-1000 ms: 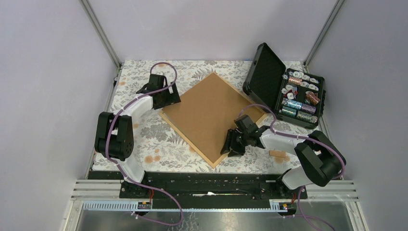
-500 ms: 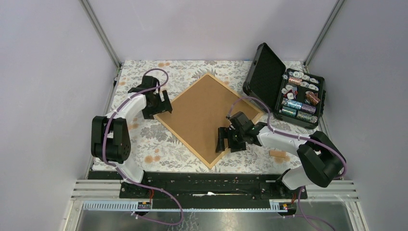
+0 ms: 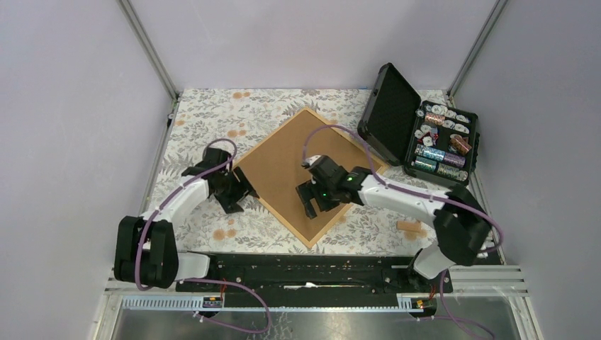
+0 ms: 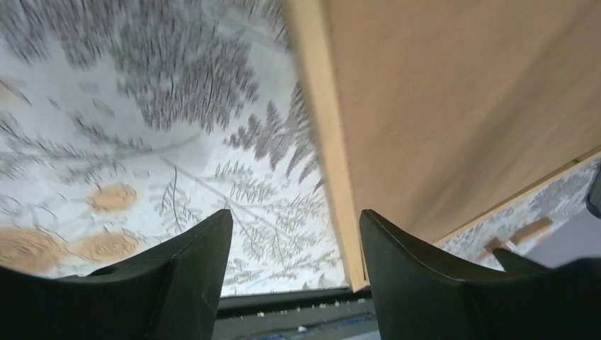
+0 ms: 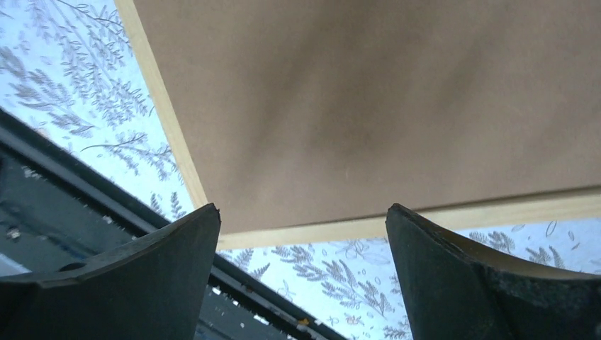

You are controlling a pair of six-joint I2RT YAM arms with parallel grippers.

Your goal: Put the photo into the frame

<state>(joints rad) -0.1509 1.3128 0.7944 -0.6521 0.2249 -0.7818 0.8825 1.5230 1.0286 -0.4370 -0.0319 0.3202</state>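
Observation:
The frame [image 3: 283, 217] lies back side up on the floral cloth, turned like a diamond, with a brown backing board [image 3: 290, 159] filling it. The photo is hidden. My left gripper [image 3: 238, 198] is open, low beside the frame's lower-left edge; in the left wrist view the pale moulding [image 4: 322, 142] runs down to the right finger [image 4: 425, 283], and nothing is gripped between the fingers [image 4: 294, 237]. My right gripper [image 3: 310, 204] is open above the board's near part. In the right wrist view its jaws [image 5: 301, 216] are over the board without touching it.
An open black case [image 3: 386, 113] stands at the back right, its tray [image 3: 443, 138] holding several coloured rolls. A small wooden piece [image 3: 411, 227] lies on the cloth near the right arm's base. The black rail [image 3: 305, 265] runs along the near table edge.
The left arm pulled back from the frame's far-left corner to its lower-left edge. The right gripper moved left over the board and opened wider. The frame shifted slightly.

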